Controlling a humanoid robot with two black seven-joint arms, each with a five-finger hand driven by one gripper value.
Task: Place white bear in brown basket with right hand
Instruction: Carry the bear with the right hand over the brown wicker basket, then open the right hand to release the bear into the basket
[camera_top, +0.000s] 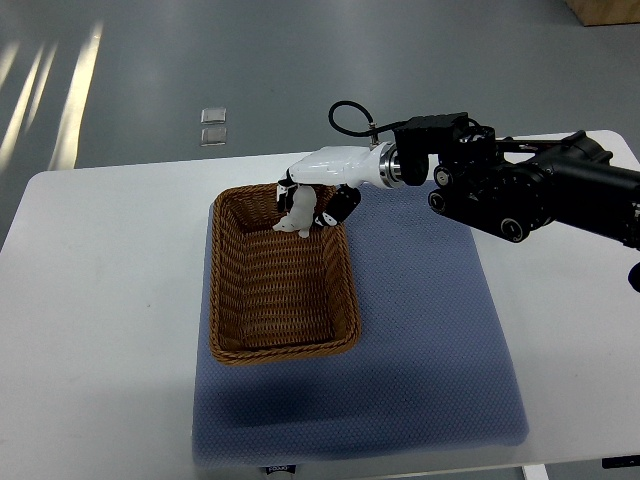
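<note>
A rectangular basket (283, 285) of brown woven wicker sits on a blue-grey mat (420, 340) with a fine dotted texture and rounded corners. The mat lies on a smooth white table (100, 330) with rounded corners. The basket has a thick braided rim and sloping walls of tight horizontal weave. Its long side runs away from the robot, and its inside floor shows the same ribbed pattern.

The right arm (530, 190) comes in from the picture's right edge. It is built of matte black blocky housings with round silver bolt heads, and a black cable loops above its wrist. A shiny metal ring joins the wrist to the right hand (318, 195), which has a glossy white shell over its back and black jointed fingers (341, 205) below.

The fingers are curled down around a small white bear (298, 214) made of smooth, hard-looking material. The toy hangs in their grasp over the far end of the basket, just inside its far rim. Its pale body shows against the brown weave, with a rounded part pointing toward the picture's left. I cannot tell whether the bear touches the basket wall behind it.

Beyond the table, the floor (200, 70) is smooth grey with pale streaks of reflected light, and two small glossy square plates (213, 125) are set in it.
</note>
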